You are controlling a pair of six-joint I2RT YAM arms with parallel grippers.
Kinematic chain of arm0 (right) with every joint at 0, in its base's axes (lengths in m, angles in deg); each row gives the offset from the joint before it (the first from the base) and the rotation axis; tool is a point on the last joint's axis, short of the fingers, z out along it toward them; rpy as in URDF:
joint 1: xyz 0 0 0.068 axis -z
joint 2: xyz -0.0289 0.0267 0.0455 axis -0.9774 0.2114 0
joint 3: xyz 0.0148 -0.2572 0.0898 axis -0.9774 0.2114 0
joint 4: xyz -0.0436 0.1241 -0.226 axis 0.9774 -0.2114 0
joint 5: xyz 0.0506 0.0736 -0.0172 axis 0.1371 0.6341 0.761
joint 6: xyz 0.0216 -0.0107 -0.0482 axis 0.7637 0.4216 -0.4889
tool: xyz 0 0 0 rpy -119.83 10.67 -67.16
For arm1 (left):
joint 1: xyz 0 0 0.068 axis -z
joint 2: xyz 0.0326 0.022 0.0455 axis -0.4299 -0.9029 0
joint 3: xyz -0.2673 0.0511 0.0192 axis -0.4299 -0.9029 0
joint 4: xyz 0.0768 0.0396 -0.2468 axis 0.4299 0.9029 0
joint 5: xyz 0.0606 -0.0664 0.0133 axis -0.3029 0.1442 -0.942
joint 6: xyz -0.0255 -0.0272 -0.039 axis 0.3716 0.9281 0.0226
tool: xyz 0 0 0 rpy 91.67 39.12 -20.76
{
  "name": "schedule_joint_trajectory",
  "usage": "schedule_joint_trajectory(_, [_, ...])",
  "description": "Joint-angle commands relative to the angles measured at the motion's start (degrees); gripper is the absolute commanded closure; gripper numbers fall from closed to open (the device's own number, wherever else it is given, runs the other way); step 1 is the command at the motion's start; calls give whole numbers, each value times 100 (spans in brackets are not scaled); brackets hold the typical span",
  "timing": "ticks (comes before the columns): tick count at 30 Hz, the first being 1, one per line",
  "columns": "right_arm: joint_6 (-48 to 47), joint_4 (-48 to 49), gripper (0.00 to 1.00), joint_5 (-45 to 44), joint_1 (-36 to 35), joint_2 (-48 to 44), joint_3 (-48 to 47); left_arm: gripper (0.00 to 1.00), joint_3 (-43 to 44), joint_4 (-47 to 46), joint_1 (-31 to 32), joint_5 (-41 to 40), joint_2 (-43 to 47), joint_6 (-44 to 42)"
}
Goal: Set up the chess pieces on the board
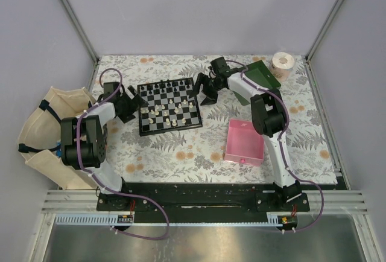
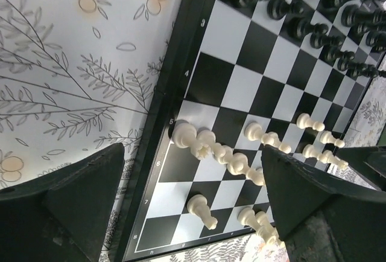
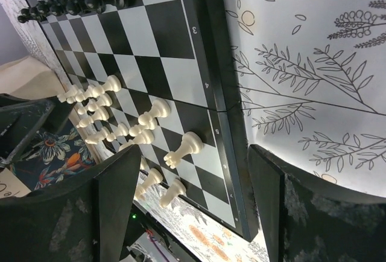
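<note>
- The left gripper (image 2: pixel 192 153) hangs over the near-left part of the board (image 2: pixel 208 79), its two dark fingers (image 2: pixel 75 204) spread wide with nothing held between them.
- One finger sits over the floral tablecloth (image 2: pixel 72 63), the other over the chequered squares.
- The board's black border runs on a slant from the top middle down to the lower left, with small white numerals along it.
- Black pieces (image 2: pixel 278 7) stand in two crowded rows at the upper right.
- White pieces (image 2: pixel 202 144) stand upright in a loose cluster across the lower middle, several touching or just beside each other.
- A single white pawn (image 2: pixel 202 211) stands apart, below the cluster.
</note>
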Motion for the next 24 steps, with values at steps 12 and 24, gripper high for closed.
schedule_joint_trajectory(12, [97, 629, 19, 474, -146, -310, 711, 1, -672, -867, 171, 621, 66, 270])
schedule_joint_trajectory(24, [-61, 727, 18, -27, -111, -1066, 1679, 1, -839, -709, 541, 507, 540, 348])
